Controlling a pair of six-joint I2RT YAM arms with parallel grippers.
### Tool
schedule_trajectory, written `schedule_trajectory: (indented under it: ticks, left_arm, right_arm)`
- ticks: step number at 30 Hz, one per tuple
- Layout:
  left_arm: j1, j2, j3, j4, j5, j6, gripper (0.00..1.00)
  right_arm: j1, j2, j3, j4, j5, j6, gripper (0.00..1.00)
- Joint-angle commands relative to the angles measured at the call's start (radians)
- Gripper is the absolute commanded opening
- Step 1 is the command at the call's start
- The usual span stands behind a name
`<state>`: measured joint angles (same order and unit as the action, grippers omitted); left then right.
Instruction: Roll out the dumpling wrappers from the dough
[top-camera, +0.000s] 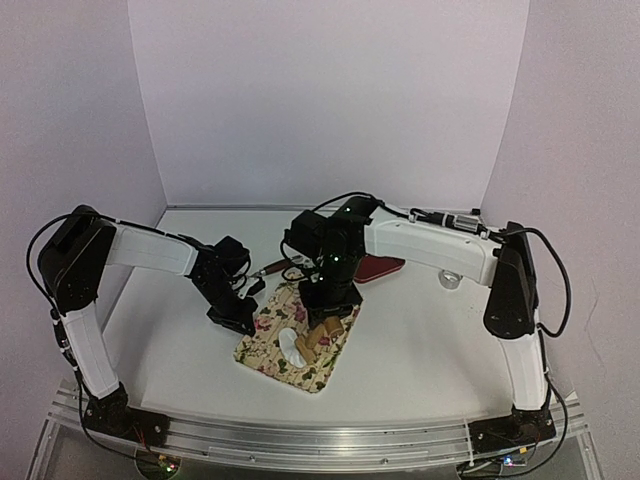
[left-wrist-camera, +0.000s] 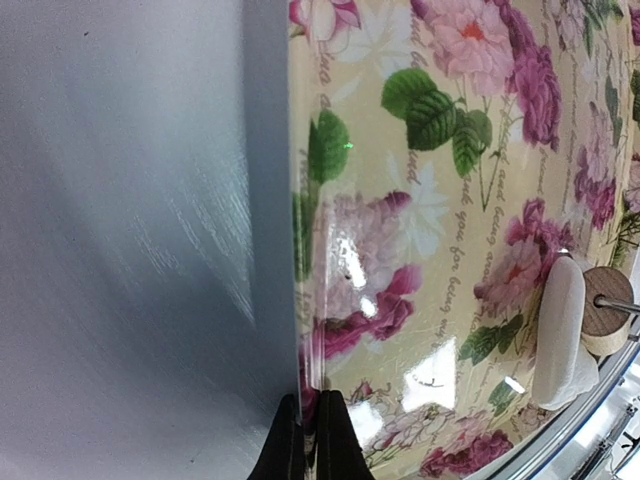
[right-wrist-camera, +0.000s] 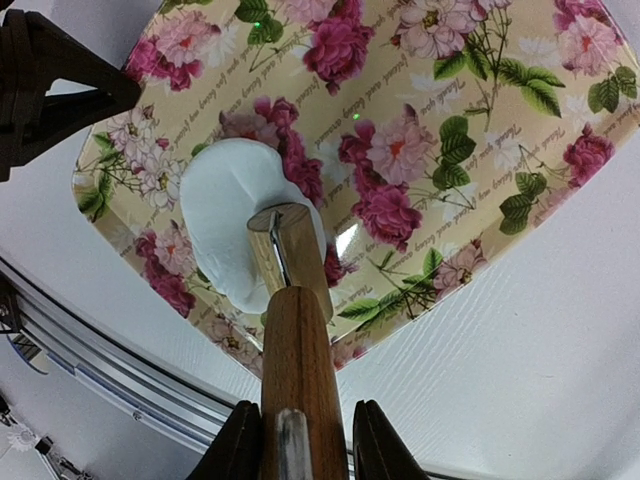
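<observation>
Dough (right-wrist-camera: 240, 215) lies as one thick white lump on the floral cutting board (right-wrist-camera: 450, 150), toward its near corner and close to the rim. It is not yet spread into thin rounds. A wooden rolling pin (right-wrist-camera: 300, 360) reaches over it, metal-tipped end above the lump. The right gripper (right-wrist-camera: 300, 440) has its jaws partly open and clamped on the pin's wooden handle. The left gripper (left-wrist-camera: 312, 435) has its jaws fully closed, pinching the board's left edge where it meets the white worktop (top-camera: 420, 340).

Likely troubles:
- The glossy rim may slip from that thin pinch under a hard push, letting the board skate.
- Dough could squeeze over the nearby edge.
- A tilted pin could gouge rather than flatten.
</observation>
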<state>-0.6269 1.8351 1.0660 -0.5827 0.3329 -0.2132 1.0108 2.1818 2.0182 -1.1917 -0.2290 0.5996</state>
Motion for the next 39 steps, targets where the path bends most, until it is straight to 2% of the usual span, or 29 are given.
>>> schedule_trajectory:
  ticks: [1,16,39]
  left_arm:
    - [-0.004,0.042,-0.042,-0.024,-0.138,-0.008,0.0]
    - [-0.002,0.047,-0.046,-0.024,-0.164,-0.028,0.0]
    - [-0.002,0.057,-0.025,-0.029,-0.17,-0.031,0.0]
  right_arm:
    - [-0.035,0.097,-0.122,-0.25,0.089,0.021,0.0]
    - [-0.097,0.035,-0.234,-0.248,0.117,0.006,0.0]
    - [-0.116,0.015,-0.259,-0.248,0.135,0.003,0.0]
